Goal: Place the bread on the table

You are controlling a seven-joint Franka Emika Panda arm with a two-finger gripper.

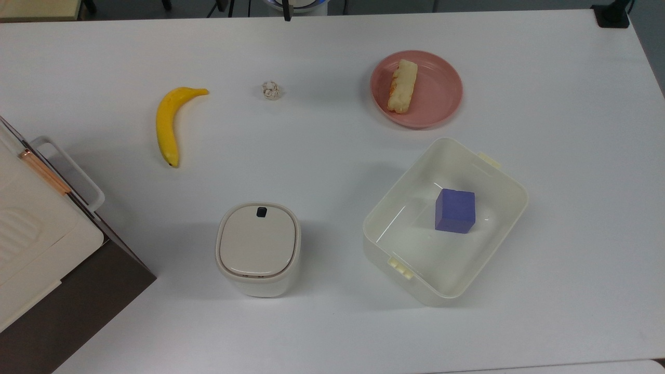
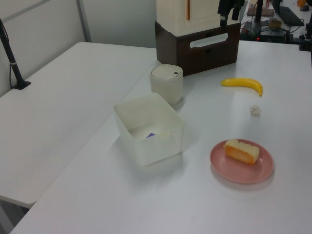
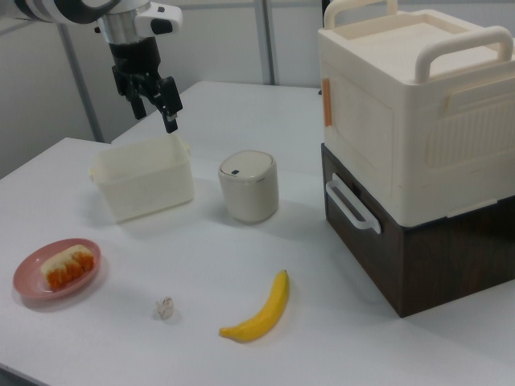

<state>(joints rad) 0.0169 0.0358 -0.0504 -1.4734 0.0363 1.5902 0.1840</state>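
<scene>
The bread (image 1: 402, 86), a pale loaf stick with orange-browned patches, lies on the round pink plate (image 1: 441, 98) at the top view's upper right. It also shows on the plate in the left view (image 2: 241, 151) and the right view (image 3: 63, 267). The white table (image 1: 322, 145) holds everything. My gripper (image 3: 153, 108) hangs high above the cream bin in the right view, far from the bread, open with nothing between its fingers.
A yellow banana (image 1: 167, 124) and a small crumpled wrapper (image 1: 271, 90) lie on the table. A cream bin (image 1: 395, 192) holds a purple cube (image 1: 455, 210). A lidded white canister (image 1: 258, 246) stands beside it. A cream appliance on a brown box (image 3: 410, 121) fills one corner.
</scene>
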